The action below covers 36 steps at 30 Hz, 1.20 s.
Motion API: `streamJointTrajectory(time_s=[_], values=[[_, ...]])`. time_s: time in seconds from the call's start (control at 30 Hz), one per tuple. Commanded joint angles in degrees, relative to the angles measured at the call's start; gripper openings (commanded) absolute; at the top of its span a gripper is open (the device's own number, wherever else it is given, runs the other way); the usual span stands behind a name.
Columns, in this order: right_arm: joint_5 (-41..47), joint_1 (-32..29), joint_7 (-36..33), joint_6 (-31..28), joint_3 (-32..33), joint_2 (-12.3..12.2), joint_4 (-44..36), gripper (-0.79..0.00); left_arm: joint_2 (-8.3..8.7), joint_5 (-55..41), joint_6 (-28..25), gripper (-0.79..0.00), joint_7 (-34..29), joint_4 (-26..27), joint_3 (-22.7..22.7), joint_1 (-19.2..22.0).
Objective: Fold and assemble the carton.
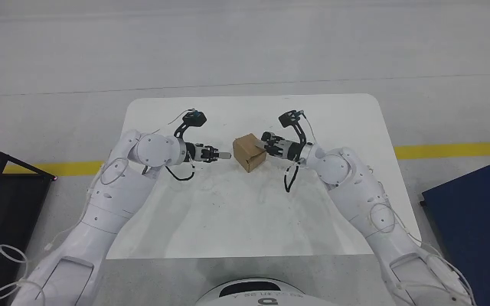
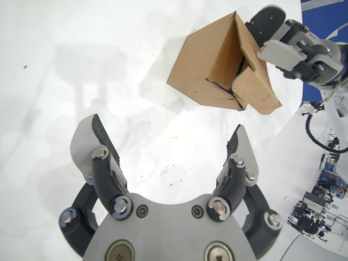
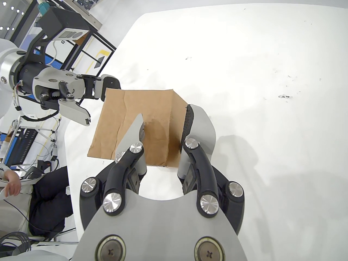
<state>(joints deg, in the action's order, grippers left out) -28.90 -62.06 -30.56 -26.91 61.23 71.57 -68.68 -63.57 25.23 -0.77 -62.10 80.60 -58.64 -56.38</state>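
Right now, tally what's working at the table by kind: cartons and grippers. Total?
Cardboard carton: 1
Grippers: 2, the left gripper, open and apart from the carton, and the right gripper, part open around the carton's wall
Total: 3

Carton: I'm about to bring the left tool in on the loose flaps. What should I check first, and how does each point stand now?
1. Grip: the right tool has its fingers on either side of a panel of the carton: ok.
2. The left tool is open and holds nothing: ok.
3. Clearance: the left tool is short of the carton, not touching it: ok.
4. End closed flush: not ok. One flap sticks out and the seams gape.
5. Carton resting on the table: cannot tell. It sits tilted, with a shadow under it.
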Motion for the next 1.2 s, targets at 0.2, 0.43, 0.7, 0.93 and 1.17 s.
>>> streamJointTrajectory(time_s=[0.2,0.43,0.7,0.93,1.17], values=[[0.55,-0.22,-0.78,0.28,-0.21,-0.08,-0.47,-0.449,-0.63,0.32,2.56,0.000,1.96,-0.05,1.81,0.85],[0.47,-0.44,-1.05,0.80,-0.16,-0.21,-1.04,-0.446,-1.28,3.18,4.78,0.000,3.58,-0.95,4.18,2.29],[0.41,-0.72,-1.77,0.69,-0.10,-0.42,-1.94,-0.446,-1.78,3.63,4.75,0.000,3.90,-2.13,5.31,3.43],[-0.10,-0.57,-2.71,0.30,-0.90,-0.43,-2.48,-0.440,-2.09,3.32,4.38,0.000,4.07,-3.55,5.60,4.27],[-0.46,-0.20,-3.12,0.29,-1.45,-0.43,-2.01,-0.440,-2.34,3.23,3.82,0.000,4.04,-4.63,5.94,4.69]])
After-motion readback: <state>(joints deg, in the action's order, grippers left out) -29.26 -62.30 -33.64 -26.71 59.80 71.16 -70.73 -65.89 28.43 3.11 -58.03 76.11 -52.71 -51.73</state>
